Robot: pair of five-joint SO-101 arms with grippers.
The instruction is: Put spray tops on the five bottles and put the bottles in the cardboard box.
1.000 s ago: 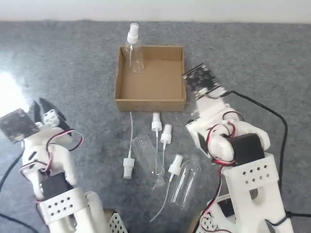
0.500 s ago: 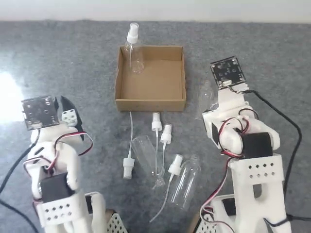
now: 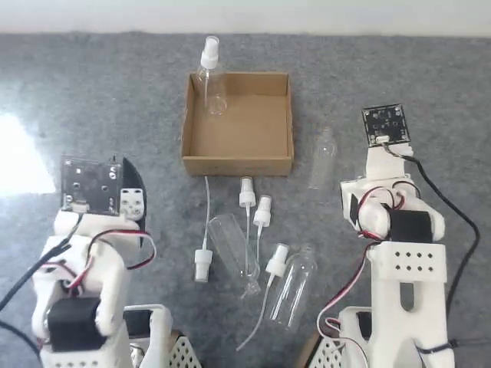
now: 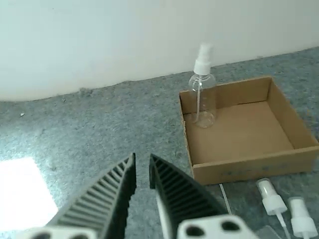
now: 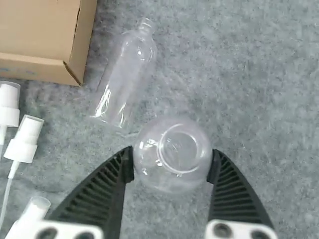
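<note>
Right end effector (image 5: 170,153) clamps a clear bottle (image 5: 172,167), seen end-on from its wrist; another bottle (image 5: 124,82) lies beside the cardboard box (image 5: 45,40).

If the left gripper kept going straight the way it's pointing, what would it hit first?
Probably the grey felt tabletop beside the brown cardboard box, not the box itself, though depth is unclear.

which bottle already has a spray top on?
The clear plastic bottle standing in the brown cardboard box's corner: white spray top fitted, none visibly on the others.
</note>
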